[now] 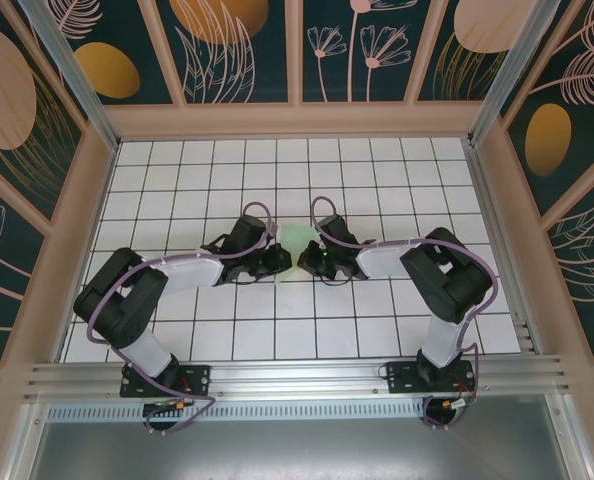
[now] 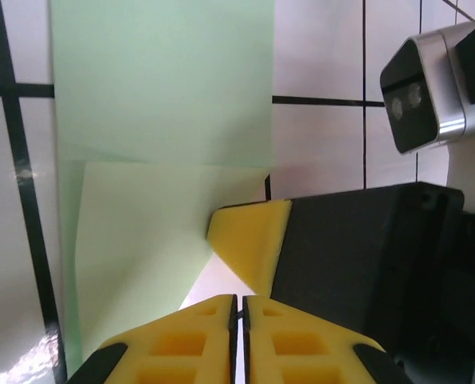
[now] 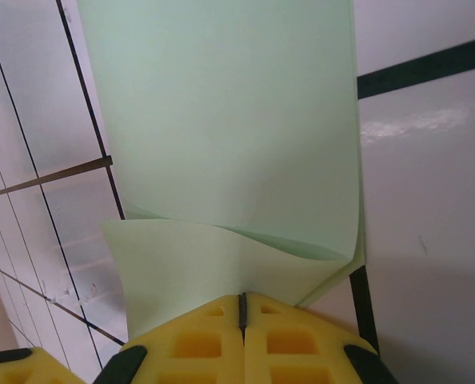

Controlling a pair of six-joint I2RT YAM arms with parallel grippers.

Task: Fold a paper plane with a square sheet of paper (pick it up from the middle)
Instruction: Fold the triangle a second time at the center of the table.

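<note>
The white gridded table (image 1: pixel 177 330) gives a flat bed for creasing, and both arms reach inward so their tips meet at its middle. There lies the square sheet of paper (image 3: pixel 221 120), partly flat on the tiles, its near part curled up and back over itself, which reads as a first fold in hand. The right gripper (image 3: pixel 242 302) has its jaws pinched on that lifted edge, apparently to carry it over. The left gripper (image 2: pixel 238 308) sits closed just beside, probably steadying; whether it nips paper I cannot tell
</note>
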